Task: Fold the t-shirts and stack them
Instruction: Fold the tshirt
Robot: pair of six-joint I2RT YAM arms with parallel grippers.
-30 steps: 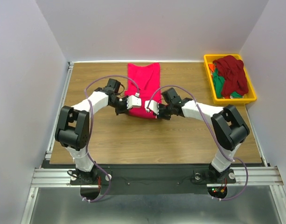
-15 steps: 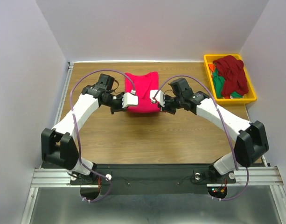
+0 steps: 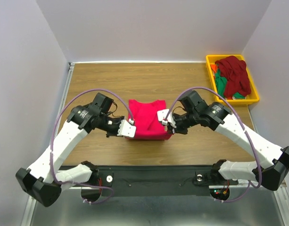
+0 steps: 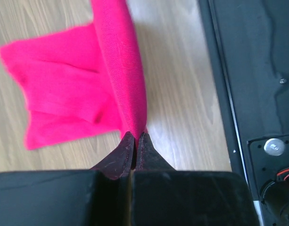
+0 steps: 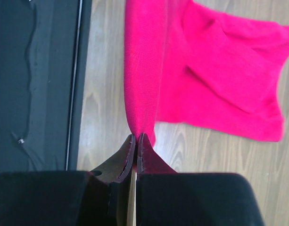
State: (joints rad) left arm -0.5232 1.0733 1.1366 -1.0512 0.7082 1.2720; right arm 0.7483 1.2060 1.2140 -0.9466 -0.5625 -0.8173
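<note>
**Change noted.** Since the earlier view, both arms had drawn back from the 12 o'clock side toward 6 o'clock. They had brought the bright crimson-pink cloth t-shirt (image 3: 146, 123) with them. Its held edge was raised above the middle of the brown wooden table (image 3: 111, 80), nearer the 6 o'clock edge.

**Tools.** The left gripper (image 3: 131, 130) was pinching the shirt's edge at about 8 o'clock, and the right gripper (image 3: 166, 121) at about 4 o'clock. Both wrist views showed jaws pressed together on a raised ridge of cloth, with the rest lying on the wood.

**Step in hand, as judged.** The shirt was being lifted and drawn toward 6 o'clock for the fold. To do this well:
- Both grippers should travel level and at one rate, so the held edge stays straight.
- They should keep light tension across it.
- They should lower fully before letting go.
- They should stop short of the black rail at 6 o'clock.

**Remaining.** A dark maroon cloth t-shirt (image 3: 235, 73) was draped over a green one (image 3: 221, 85) in the yellow plastic tray (image 3: 224, 56) at 2 o'clock.
</note>
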